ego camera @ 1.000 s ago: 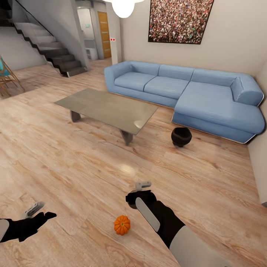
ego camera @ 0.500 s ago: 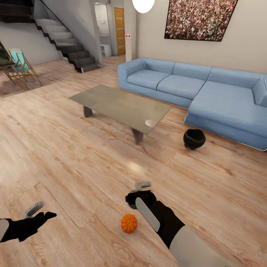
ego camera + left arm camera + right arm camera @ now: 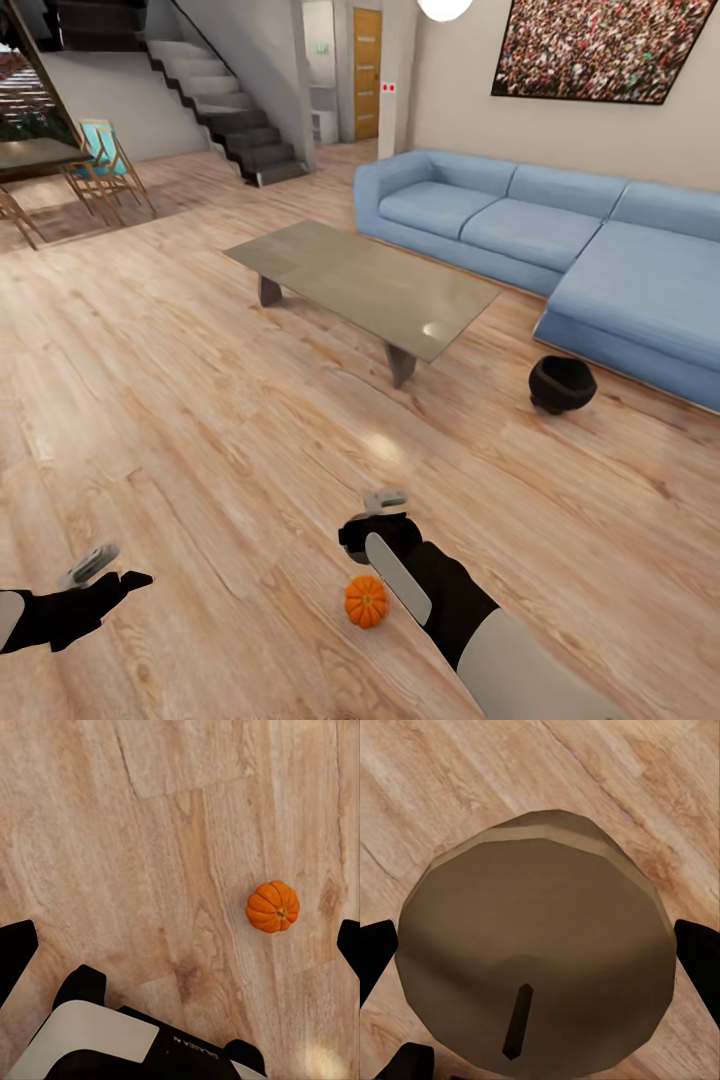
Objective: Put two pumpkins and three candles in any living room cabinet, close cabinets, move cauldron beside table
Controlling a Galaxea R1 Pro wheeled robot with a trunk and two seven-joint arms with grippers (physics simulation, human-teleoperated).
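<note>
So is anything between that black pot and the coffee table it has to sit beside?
Nothing visible. The cauldron stands on bare wood floor off the table's near corner, with the sofa behind it, not between them.

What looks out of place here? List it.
Two things sit on the bare floor: a pumpkin beside the right arm, and the cauldron by the sofa, apart from the table. A candle sits between the right fingers. Nothing looks spilled or broken.

faint lettering on robot base [image 3: 184, 1041], too small to read
</note>
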